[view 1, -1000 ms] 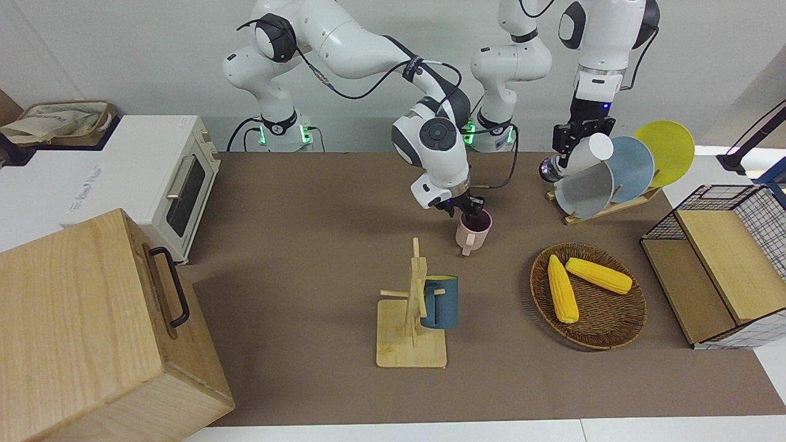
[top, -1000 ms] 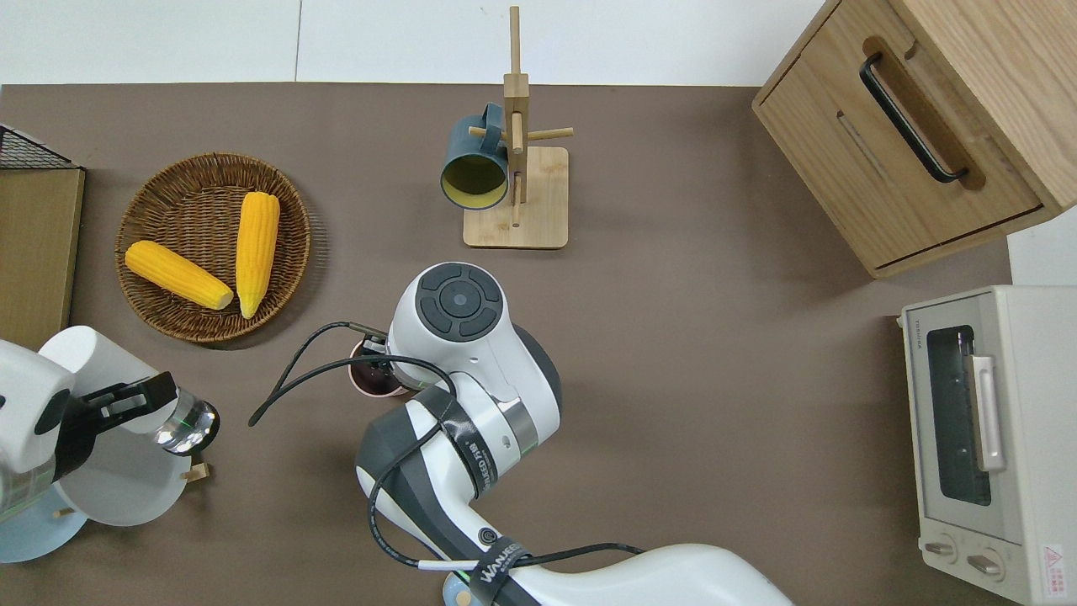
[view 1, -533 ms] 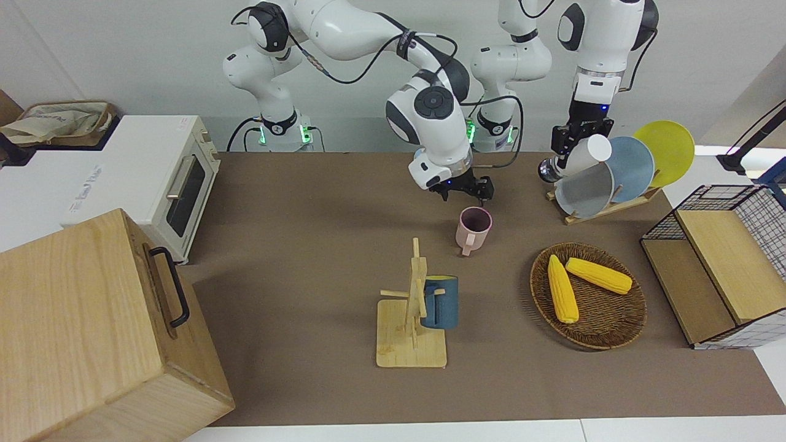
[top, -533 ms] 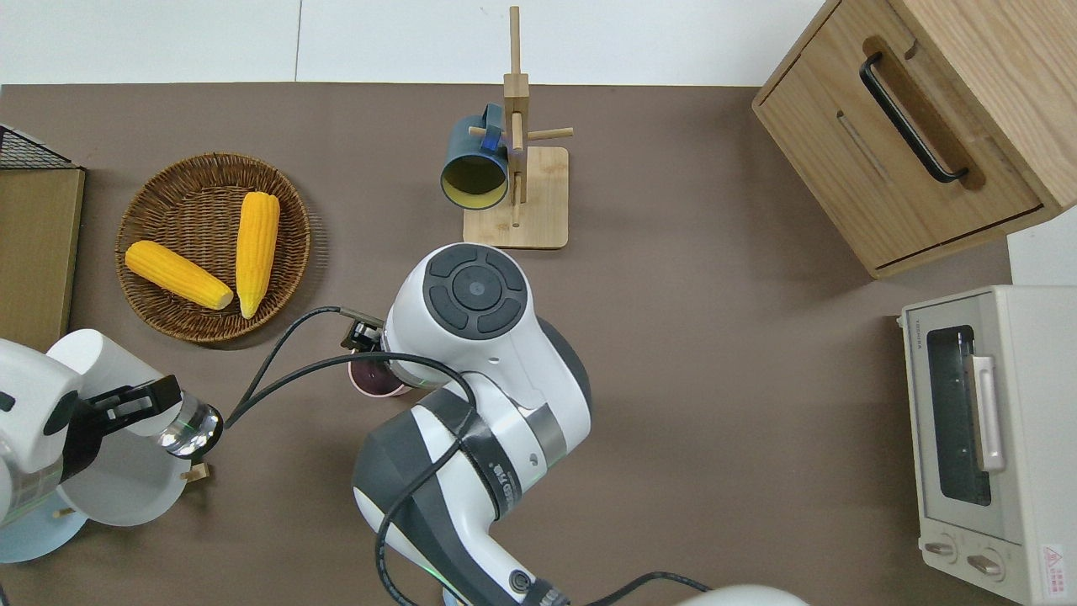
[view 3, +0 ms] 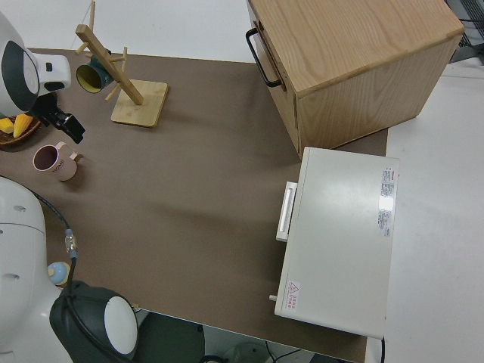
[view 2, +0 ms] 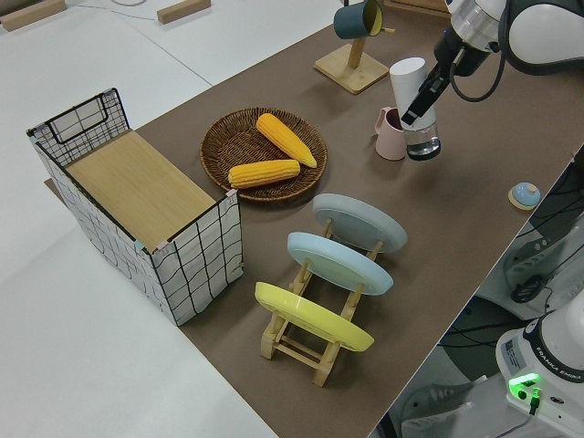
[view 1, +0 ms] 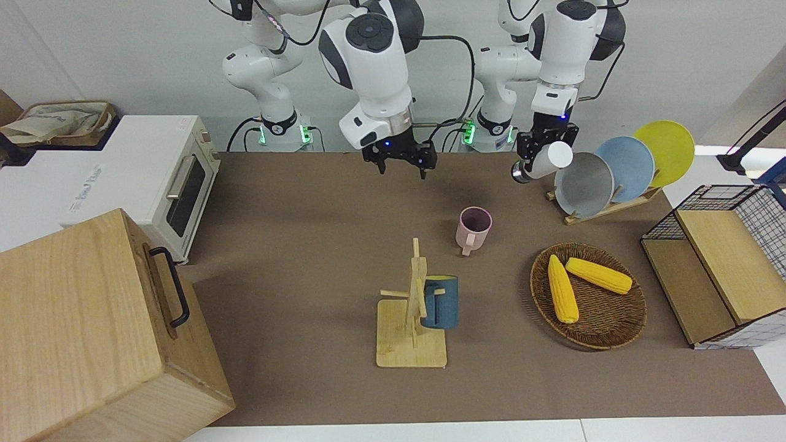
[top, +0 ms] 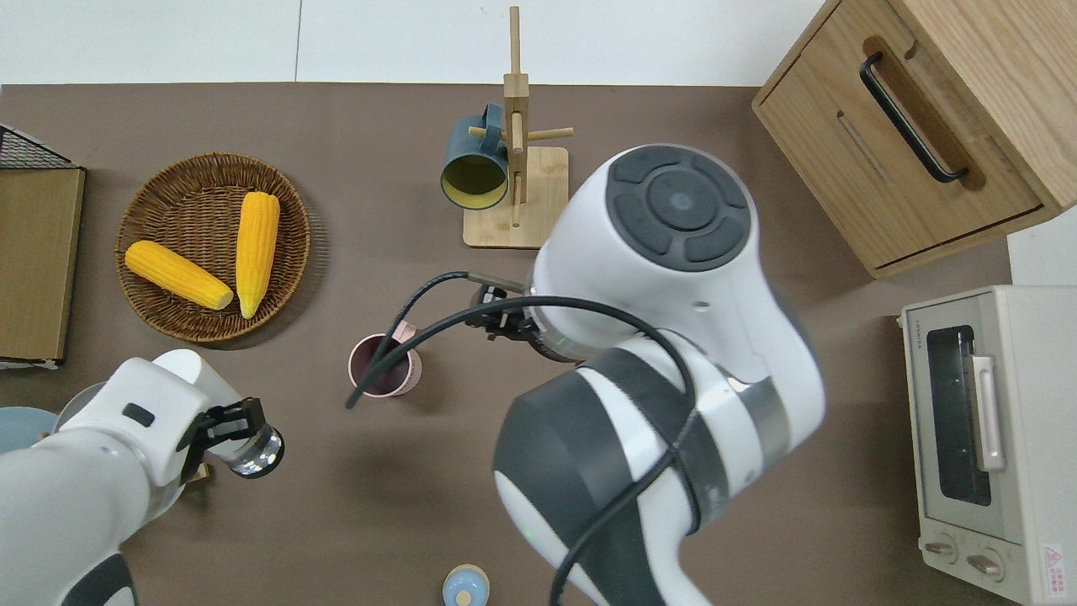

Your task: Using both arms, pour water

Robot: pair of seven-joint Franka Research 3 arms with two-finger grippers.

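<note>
A pink mug (view 1: 474,228) stands upright on the brown table, free of both grippers; it also shows in the overhead view (top: 384,364). My right gripper (view 1: 402,163) is open and empty, raised over the bare table beside the mug, toward the right arm's end. My left gripper (view 1: 539,161) is shut on a tilted white bottle (view 1: 554,157) with a clear end (top: 255,452). It holds the bottle in the air over the table between the plate rack and the mug, as the left side view (view 2: 422,96) also shows.
A wooden mug tree (view 1: 411,325) with a blue mug, a wicker basket (view 1: 605,331) with two corn cobs, a plate rack (view 1: 605,178), a wire crate (view 1: 724,258), a wooden cabinet (view 1: 92,319), a toaster oven (view 1: 153,178) and a small blue knob (top: 465,585).
My right gripper let go of the pink mug, rose and swung toward the right arm's end. My left gripper carried the bottle away from the plate rack toward the mug.
</note>
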